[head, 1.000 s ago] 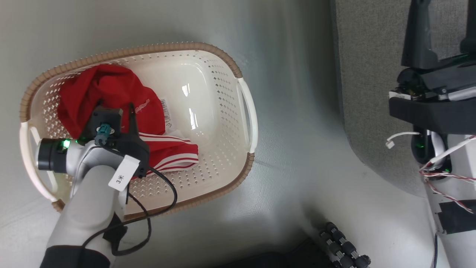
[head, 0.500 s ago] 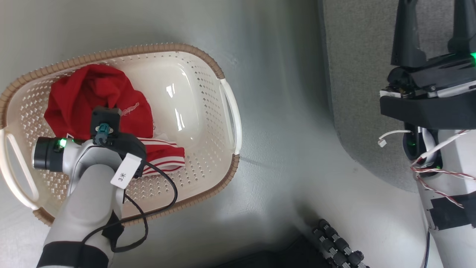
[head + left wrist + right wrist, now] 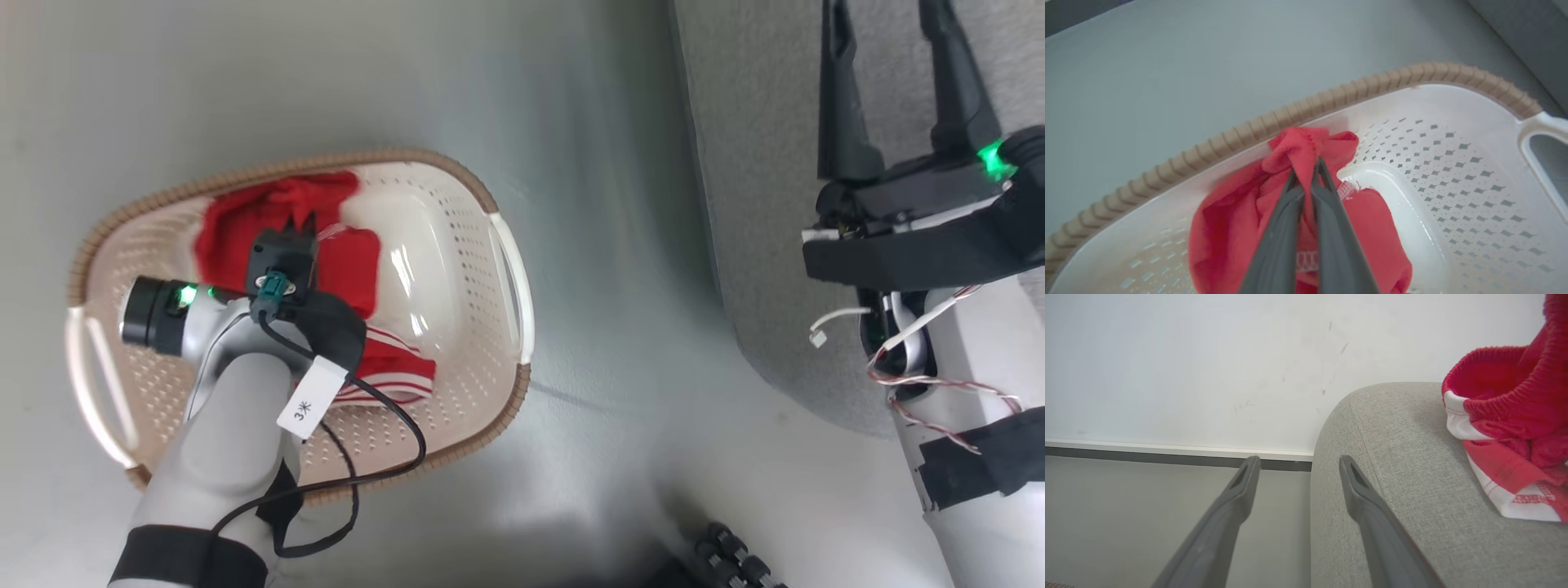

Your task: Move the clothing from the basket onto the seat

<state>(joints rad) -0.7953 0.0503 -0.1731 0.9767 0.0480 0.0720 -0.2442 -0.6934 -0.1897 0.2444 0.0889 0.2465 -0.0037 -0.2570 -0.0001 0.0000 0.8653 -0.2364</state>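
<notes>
The cream basket (image 3: 490, 425) with a brown rim stands on the floor at the left. Red clothing (image 3: 245, 229) with white stripes lies bunched inside it. My left gripper (image 3: 306, 224) reaches down into the basket. In the left wrist view the left gripper (image 3: 1306, 171) is shut on a fold of the clothing (image 3: 1229, 228), close to the basket's far rim (image 3: 1331, 98). My right gripper (image 3: 886, 33) stands open over the grey seat (image 3: 759, 163). In the right wrist view the right gripper (image 3: 1299, 461) is empty beside the seat's rounded edge (image 3: 1404, 465), where another red and white garment (image 3: 1506, 416) lies.
Grey floor (image 3: 604, 245) separates the basket from the seat. A white wall (image 3: 1208, 367) with a dark baseboard stands behind the seat's end. Part of my dark wheeled base (image 3: 735, 563) shows at the bottom edge.
My left gripper has shut on the red clothing and drawn it up into a bunch toward the basket's far rim. The head camera has shifted. The right gripper stays open.
</notes>
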